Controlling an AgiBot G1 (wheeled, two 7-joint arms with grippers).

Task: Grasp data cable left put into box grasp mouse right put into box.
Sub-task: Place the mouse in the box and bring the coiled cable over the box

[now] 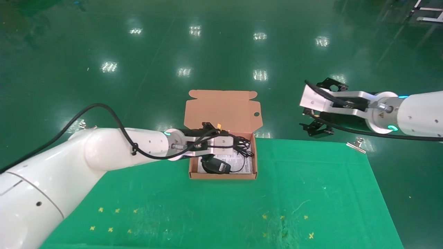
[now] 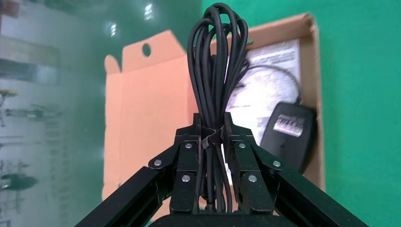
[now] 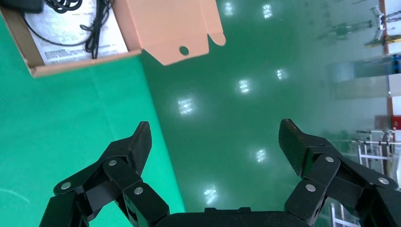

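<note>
Careful: your left claw (image 2: pixel 212 135) grips the data cable (image 2: pixel 215 71) over the box (image 1: pixel 223 174) at the surface's far edge; its loops may snag there. Right claw (image 3: pixel 215 142) is open.

Bright overhead lamps glare off the glossy floor (image 1: pixel 221 52); the left wrist view's background seems blurred.
</note>
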